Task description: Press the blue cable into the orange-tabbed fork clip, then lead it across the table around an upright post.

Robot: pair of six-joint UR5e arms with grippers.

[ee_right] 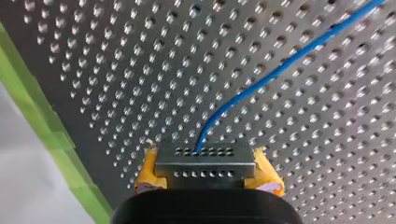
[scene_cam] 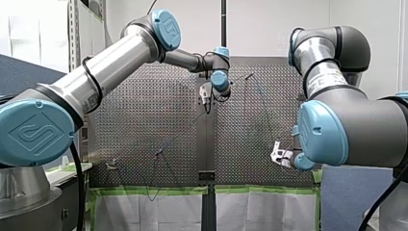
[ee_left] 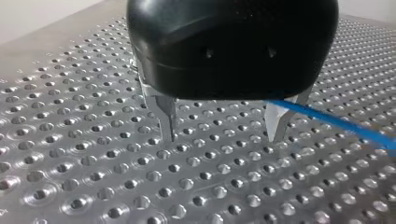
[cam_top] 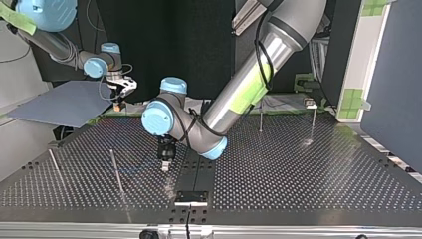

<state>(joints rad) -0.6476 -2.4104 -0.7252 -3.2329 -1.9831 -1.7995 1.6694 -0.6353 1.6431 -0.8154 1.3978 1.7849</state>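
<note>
1. My left pincer (ee_left: 222,136) stands wide and holds nothing. Its two metal fingers point down with their tips just above the table (ee_left: 84,154), close to the seam down the table's middle.
2. The blue cable (ee_left: 336,125) comes out from under that pincer's black body and crosses one finger. I cannot tell whether it touches the finger or passes just off it. From there it slants away to that side, low over the holes.
3. So the cable lies at that finger's side, not in the gap between the two. By my judgement, taking it means shifting toward that side until the cable sits between the fingers.
4. My right pincer (ee_right: 208,164) hangs by the table's edge with the green tape (ee_right: 42,126). Its yellow pads (ee_right: 148,170) are closed on a dark perforated block (ee_right: 205,154), and the cable leaves from the block's front. I take it that this pincer holds the cable's end.
5. The right arm has the end, while the left is nearer the cable's middle stretch and nearer a thin upright post (cam_top: 117,172).
6. The cable is thin, smooth and evenly blue. It bends gently just ahead of the block, then runs nearly straight out over the table.
7. I cannot make out the orange-tabbed fork clip in any view.
</note>
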